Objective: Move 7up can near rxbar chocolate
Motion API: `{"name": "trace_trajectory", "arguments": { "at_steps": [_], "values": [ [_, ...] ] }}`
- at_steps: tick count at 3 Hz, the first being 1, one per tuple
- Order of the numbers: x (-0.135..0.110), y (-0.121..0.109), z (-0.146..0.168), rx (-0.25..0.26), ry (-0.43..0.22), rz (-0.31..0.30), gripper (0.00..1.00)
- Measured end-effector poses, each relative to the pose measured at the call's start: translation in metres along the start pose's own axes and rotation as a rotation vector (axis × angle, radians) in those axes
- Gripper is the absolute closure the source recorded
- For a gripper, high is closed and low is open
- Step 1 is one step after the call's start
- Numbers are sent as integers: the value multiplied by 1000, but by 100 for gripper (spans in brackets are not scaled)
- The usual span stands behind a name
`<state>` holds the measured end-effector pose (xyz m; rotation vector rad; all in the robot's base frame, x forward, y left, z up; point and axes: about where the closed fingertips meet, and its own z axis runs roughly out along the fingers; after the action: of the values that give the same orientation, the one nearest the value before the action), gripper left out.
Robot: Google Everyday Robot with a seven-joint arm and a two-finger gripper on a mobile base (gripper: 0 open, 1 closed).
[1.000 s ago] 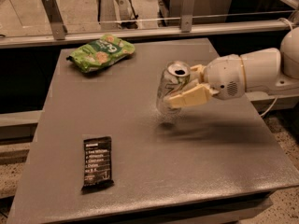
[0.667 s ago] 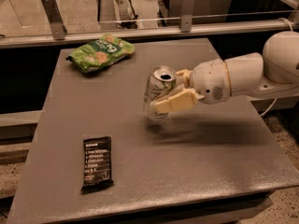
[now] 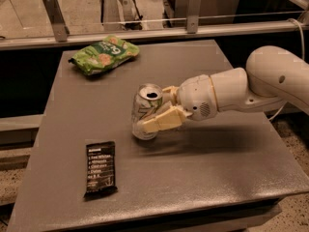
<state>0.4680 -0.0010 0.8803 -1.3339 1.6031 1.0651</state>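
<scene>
The 7up can (image 3: 144, 106), silver-white with green markings and a pull-tab top, stands upright near the middle of the grey table (image 3: 203, 178). My gripper (image 3: 154, 111) comes in from the right on a white arm and is shut on the can, with one cream finger across its front and the other behind it. The can's base is at or just above the tabletop; I cannot tell which. The rxbar chocolate (image 3: 100, 168), a flat black bar with white text, lies on the table to the front left of the can, about a can's length away.
A green snack bag (image 3: 104, 54) lies at the table's back left. A metal rail with upright posts (image 3: 58, 18) runs behind the table. The table's front edge is close below the bar, and the floor drops away on the right.
My gripper has carried the can leftward and toward the front, closer to the black bar. The bar and the snack bag have not moved.
</scene>
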Motion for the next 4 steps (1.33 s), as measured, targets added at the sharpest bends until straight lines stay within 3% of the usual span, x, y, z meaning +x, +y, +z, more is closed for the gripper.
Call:
{"name": "trace_trajectory", "arguments": {
  "at_steps": [1,2,4],
  "values": [
    [6,9,16,-29,11,1,100],
    [7,17,30,-49,15,-15,85],
    [7,29,54,-77,4,-40,39]
  ]
}}
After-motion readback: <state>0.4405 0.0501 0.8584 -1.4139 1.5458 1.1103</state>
